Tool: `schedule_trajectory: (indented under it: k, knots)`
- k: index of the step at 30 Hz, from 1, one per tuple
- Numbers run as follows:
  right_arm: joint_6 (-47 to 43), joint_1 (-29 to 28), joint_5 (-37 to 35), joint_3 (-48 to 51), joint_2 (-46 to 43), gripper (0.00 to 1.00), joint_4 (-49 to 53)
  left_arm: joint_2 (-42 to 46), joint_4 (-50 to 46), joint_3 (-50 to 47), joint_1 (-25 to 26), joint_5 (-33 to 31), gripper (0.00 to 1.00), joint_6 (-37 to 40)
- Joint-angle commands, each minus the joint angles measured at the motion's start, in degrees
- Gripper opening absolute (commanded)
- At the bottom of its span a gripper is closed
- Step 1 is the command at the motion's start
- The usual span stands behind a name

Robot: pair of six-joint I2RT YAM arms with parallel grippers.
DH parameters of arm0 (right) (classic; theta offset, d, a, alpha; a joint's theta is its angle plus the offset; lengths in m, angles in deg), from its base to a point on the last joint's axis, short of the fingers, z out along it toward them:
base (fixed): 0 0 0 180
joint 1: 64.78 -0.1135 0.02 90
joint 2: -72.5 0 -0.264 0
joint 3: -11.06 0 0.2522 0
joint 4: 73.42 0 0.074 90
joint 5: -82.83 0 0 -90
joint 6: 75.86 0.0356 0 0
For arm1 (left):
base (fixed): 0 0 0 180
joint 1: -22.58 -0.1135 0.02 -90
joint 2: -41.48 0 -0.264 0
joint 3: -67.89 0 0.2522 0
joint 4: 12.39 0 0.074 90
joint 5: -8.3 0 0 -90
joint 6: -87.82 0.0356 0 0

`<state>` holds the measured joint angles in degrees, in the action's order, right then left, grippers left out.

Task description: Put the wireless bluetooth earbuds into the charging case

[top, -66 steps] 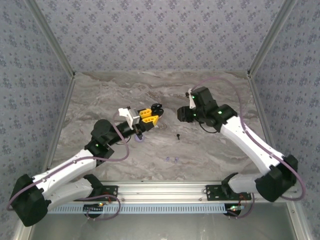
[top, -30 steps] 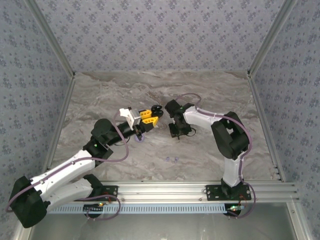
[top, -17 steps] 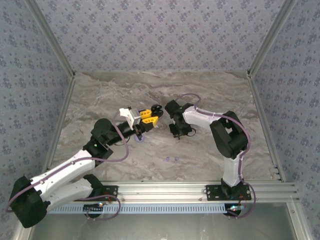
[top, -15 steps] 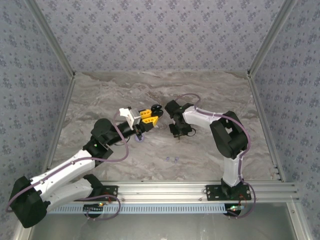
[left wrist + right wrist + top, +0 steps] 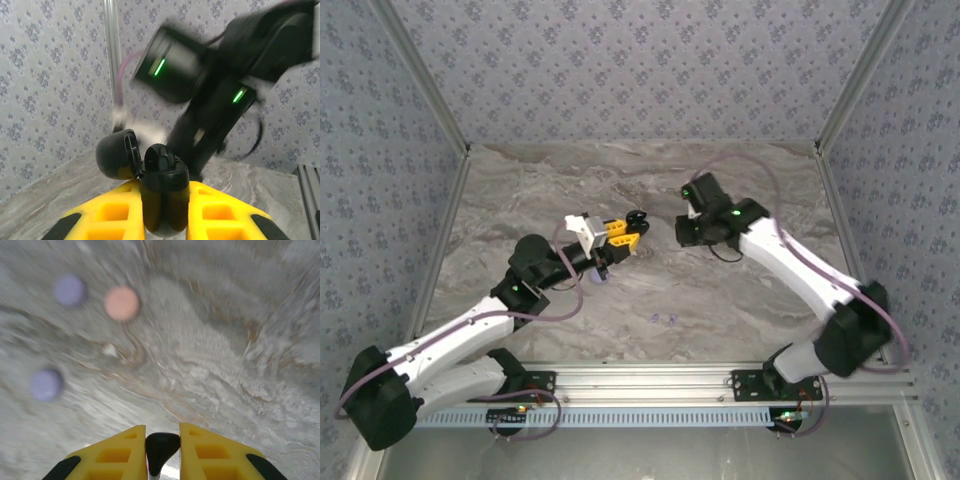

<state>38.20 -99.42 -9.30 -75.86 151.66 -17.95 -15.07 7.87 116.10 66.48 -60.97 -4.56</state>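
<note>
Black earbud (image 5: 162,446) pinched between yellow fingers of right gripper (image 5: 162,429), held above marble table (image 5: 225,340); view blurred; black charging case (image 5: 162,170), lid open to left, clamped in left gripper (image 5: 164,195) mid-table; grippers face each other, near but apart; left arm reaches diagonally from near left; right arm bent, reaching from near right; two lilac discs (image 5: 665,319) lie on table, nearer.
</note>
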Motion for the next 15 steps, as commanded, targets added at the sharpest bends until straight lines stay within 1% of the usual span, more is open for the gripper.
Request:
schedule_trajectory:
  k: [1, 4, 7, 11, 15]
  knots:
    - [4.1, -0.1, 1.2, -1.8, -7.8, 0.21, -0.4, -2.1, 2.0, 2.0, 0.2, -0.5, 0.00, 0.2]
    - [6.0, -0.6, 2.7, -1.9, -13.4, 0.21, -4.4, -4.4, 4.3, 2.1, 0.3, -0.2, 0.00, -0.8]
    - [8.2, -2.7, 3.0, -1.3, -17.2, 0.20, -9.3, -6.6, 6.4, 2.3, 0.3, 0.5, 0.00, -1.9]
    - [9.9, -7.6, 0.4, -0.6, -18.3, 0.20, -14.4, -8.3, 7.7, 2.7, 0.3, 1.1, 0.00, -3.0]
    - [10.7, -12.0, -2.3, -0.3, -16.9, 0.20, -17.5, -8.7, 8.4, 2.8, 0.3, 1.0, 0.00, -3.5]
